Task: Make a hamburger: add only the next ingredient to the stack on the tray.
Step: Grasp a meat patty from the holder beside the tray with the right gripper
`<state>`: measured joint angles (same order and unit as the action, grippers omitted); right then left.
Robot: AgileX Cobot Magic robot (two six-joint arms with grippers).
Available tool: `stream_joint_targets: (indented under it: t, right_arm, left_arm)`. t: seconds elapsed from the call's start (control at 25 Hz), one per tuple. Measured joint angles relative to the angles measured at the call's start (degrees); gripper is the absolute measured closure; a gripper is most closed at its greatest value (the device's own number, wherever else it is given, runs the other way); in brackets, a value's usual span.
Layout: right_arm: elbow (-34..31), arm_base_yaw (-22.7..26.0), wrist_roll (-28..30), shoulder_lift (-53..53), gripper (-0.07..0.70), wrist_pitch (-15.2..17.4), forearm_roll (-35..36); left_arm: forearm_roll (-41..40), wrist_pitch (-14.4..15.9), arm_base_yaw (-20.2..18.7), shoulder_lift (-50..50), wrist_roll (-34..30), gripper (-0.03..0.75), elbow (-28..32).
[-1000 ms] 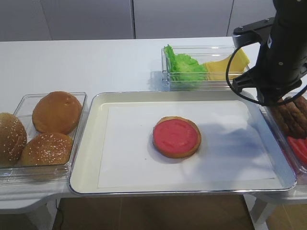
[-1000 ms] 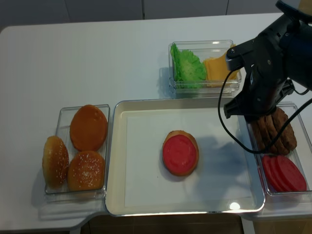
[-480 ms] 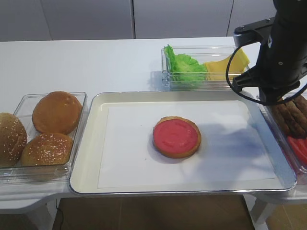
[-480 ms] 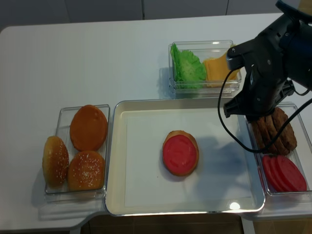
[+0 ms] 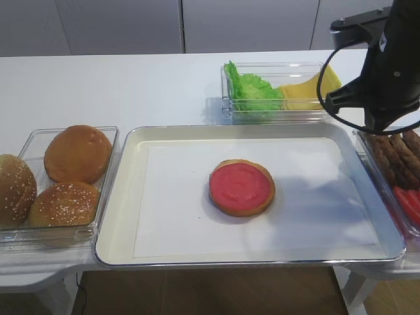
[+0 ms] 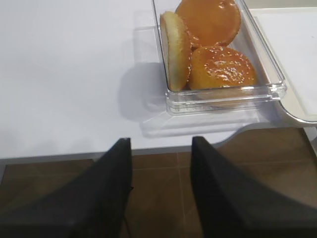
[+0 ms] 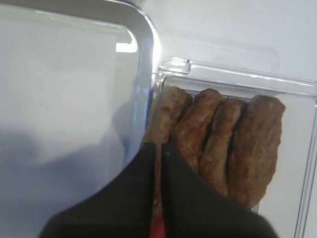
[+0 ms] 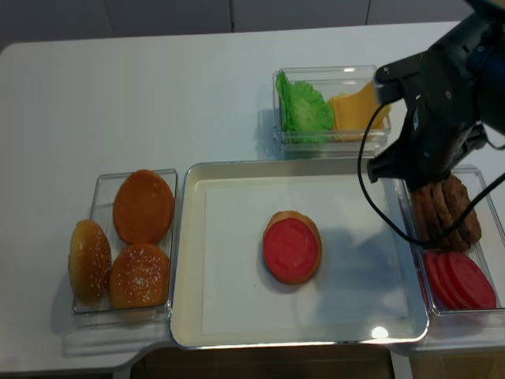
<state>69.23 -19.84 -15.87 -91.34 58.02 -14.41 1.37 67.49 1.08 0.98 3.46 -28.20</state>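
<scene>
Risen since a moment ago, the right arm hangs over the clear tub (image 7: 302, 148) beside the tray (image 5: 125, 216). Its right gripper (image 7: 158, 148) is shut on nothing above the leftmost brown patty (image 7: 166, 111), which stands on edge in its row, long axis running away from the camera. Alone on the tray's liner, the stack (image 5: 241, 187) lies flat.

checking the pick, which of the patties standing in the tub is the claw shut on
None of them: the right claw is shut on nothing, and all four patties stand free.
</scene>
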Motion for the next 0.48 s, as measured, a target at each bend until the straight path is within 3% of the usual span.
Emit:
stream_joint_targets:
  t: [0.32,0.4,0.48]
  right_arm:
    - [0.00,0.00,0.00,2.05,0.605,0.59,-0.13]
    - [0.00,0.00,0.00,2.05,0.566,0.63,-0.13]
    - [0.00,0.00,0.26,1.80,0.476,0.63,0.50]
  left_arm:
    - [0.00,0.00,0.00,0.00,0.00,0.419,0.00]
    - [0.00,0.00,0.00,0.00,0.00,0.419,0.00]
    - [0.00,0.00,0.00,0.00,0.00,0.419,0.00]
